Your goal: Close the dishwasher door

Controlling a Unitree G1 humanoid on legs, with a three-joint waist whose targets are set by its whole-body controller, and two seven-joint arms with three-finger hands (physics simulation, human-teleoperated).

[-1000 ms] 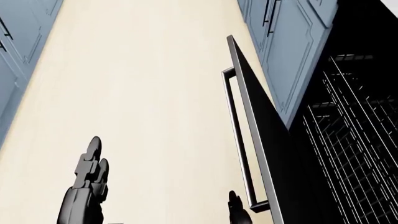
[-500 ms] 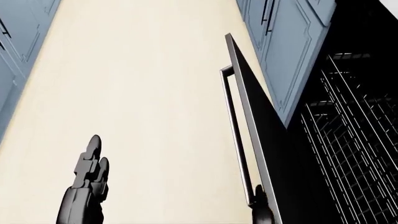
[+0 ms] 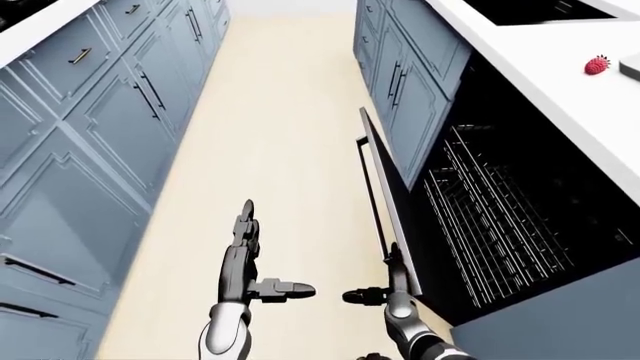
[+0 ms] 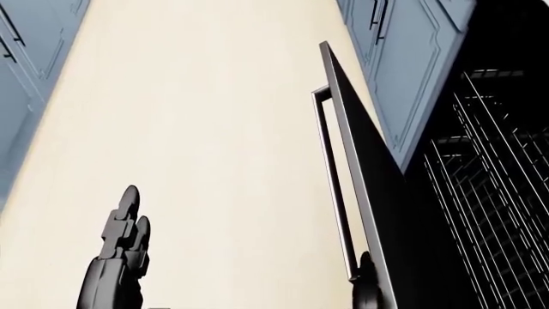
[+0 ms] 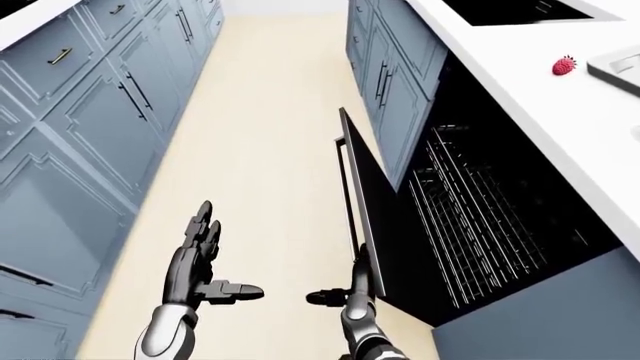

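r hand (image 3: 395,281) open, fingers flat vs outer face of half-raised door (image 3: 385,202) by handle (image 3: 372,196), l hand (image 3: 243,240) open & idle; mid-push, next needs shove twd rack (image 3: 490,225)

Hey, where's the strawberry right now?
The strawberry lies on the white counter at the upper right of the left-eye view, above the open dishwasher door and beside a grey object at the right edge.
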